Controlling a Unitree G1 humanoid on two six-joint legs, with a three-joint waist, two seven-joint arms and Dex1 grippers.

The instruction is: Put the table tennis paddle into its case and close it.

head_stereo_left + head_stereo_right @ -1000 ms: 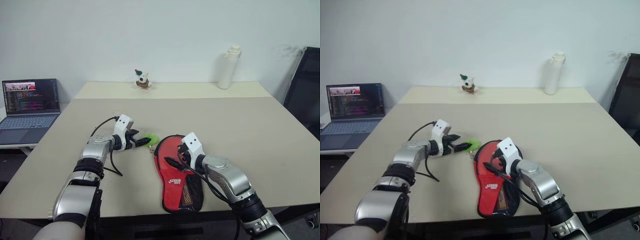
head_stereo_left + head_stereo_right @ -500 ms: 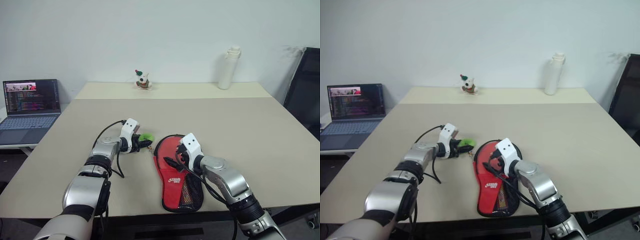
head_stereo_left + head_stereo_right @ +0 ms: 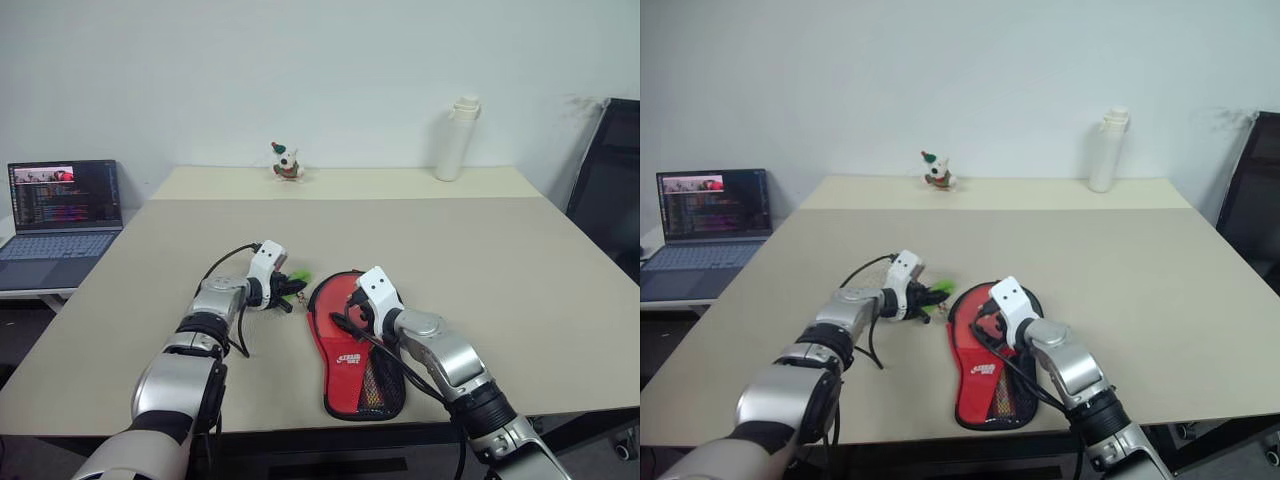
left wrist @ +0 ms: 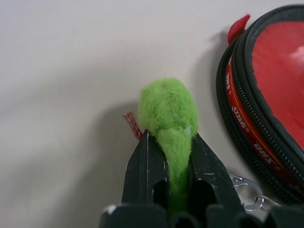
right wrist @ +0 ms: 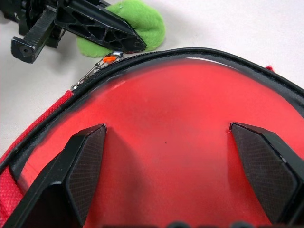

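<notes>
The red case (image 3: 352,352) lies flat near the table's front edge, logo and black mesh patch facing up, black zip around its rim (image 5: 199,56). The paddle is hidden. A green fuzzy tag (image 4: 166,107) lies just left of the case's round end, joined by a small metal clip (image 4: 244,190) to the zip. My left gripper (image 4: 170,135) is shut on this green tag (image 3: 297,277). My right gripper (image 5: 167,127) hovers open over the case's round red face, fingers spread wide with nothing between them.
An open laptop (image 3: 60,210) sits on a side stand at far left. A small toy dog (image 3: 286,160) and a white bottle (image 3: 455,137) stand at the table's back. A black chair (image 3: 610,190) is at the right edge.
My left gripper went from open to shut on the green tag and edged right toward the case. The right gripper stayed open over the case's face.
</notes>
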